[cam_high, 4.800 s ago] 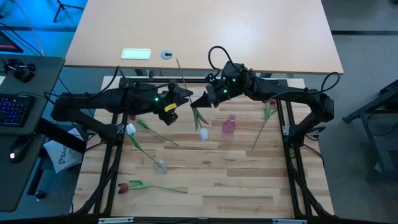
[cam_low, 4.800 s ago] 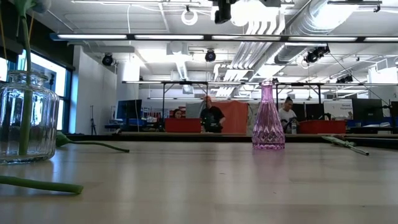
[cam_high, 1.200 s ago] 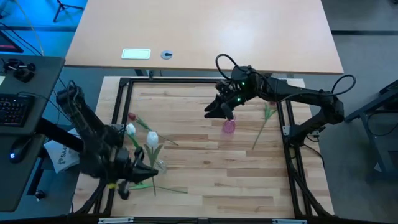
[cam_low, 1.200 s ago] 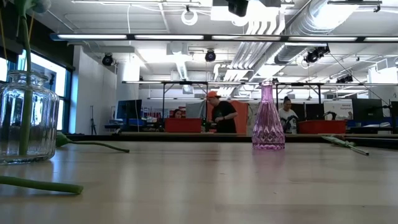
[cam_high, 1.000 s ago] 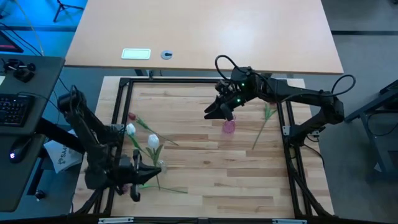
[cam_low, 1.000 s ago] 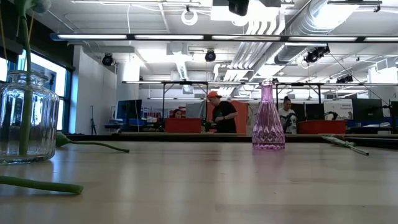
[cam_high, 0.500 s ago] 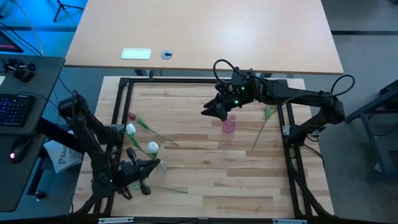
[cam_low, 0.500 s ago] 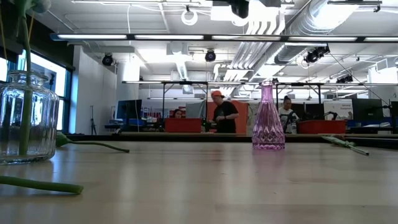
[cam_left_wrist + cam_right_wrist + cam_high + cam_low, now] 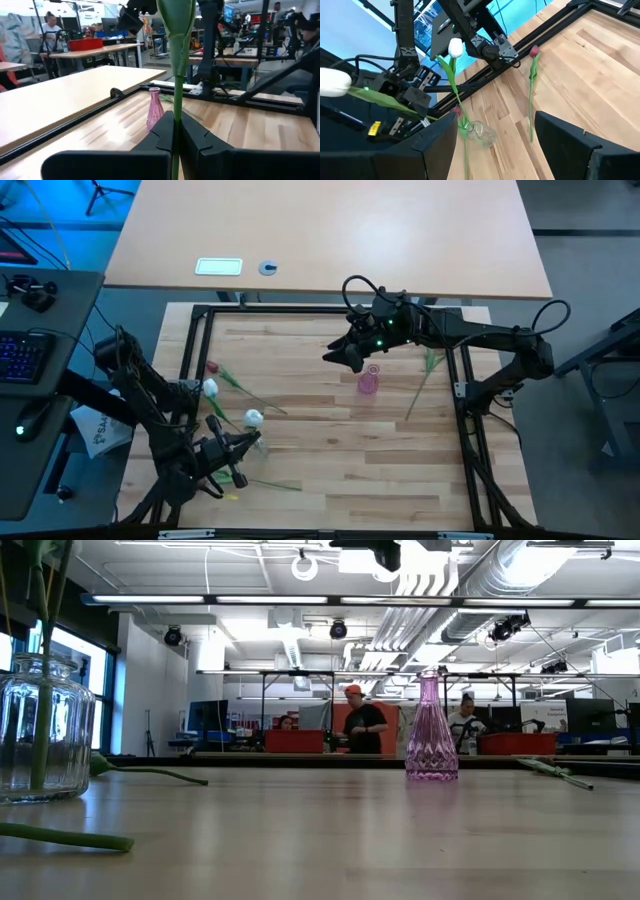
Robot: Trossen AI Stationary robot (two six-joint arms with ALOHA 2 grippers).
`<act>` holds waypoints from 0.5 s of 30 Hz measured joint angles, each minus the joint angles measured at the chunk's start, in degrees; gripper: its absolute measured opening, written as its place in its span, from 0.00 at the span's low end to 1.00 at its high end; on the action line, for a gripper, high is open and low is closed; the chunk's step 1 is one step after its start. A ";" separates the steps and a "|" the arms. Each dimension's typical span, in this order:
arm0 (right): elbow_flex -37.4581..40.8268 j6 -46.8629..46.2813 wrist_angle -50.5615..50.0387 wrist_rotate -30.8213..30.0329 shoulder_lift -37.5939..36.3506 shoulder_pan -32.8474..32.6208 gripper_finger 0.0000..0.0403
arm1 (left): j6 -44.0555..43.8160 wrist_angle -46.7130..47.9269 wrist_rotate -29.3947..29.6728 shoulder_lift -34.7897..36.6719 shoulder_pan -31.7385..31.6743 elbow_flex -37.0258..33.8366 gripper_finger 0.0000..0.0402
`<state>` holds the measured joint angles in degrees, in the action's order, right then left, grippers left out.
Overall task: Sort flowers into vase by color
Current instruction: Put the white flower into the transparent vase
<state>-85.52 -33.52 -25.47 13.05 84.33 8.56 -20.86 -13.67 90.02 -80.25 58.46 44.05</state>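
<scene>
Left gripper (image 9: 243,442) clamps a white-headed tulip's green stem (image 9: 178,95) near the table's front-left edge, beside the clear glass jar (image 9: 42,730). Right gripper (image 9: 340,355) hangs with jaws wide and holding nothing, just beside the pink glass vase (image 9: 369,382). A dark red tulip (image 9: 216,371) lies near the left frame rail; bare wood between.

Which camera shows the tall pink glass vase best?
The low view: the tall pink glass vase stands in full side profile. The high view shows only its top; the left wrist view shows it small; the right wrist view misses it.

The left gripper (image 9: 176,142) is clamped on a green stem (image 9: 177,90) rising straight up. A pink vase (image 9: 154,108) stands ahead on the table (image 9: 250,125).
</scene>
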 joint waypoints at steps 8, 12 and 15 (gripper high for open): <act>0.01 0.09 -0.02 0.01 0.00 0.00 0.65 | -7.53 7.02 -0.01 0.00 -0.74 -0.15 0.00; 0.01 0.45 -0.06 0.01 0.00 0.00 0.65 | -13.32 11.80 -0.04 0.00 -0.72 -0.20 0.00; 0.01 0.55 -0.07 0.02 0.00 0.00 0.65 | -16.72 14.55 -0.74 0.00 -0.74 -0.20 0.00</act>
<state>-85.52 -32.97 -25.54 13.07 84.33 8.56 -37.57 0.88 89.28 -80.25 57.71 43.86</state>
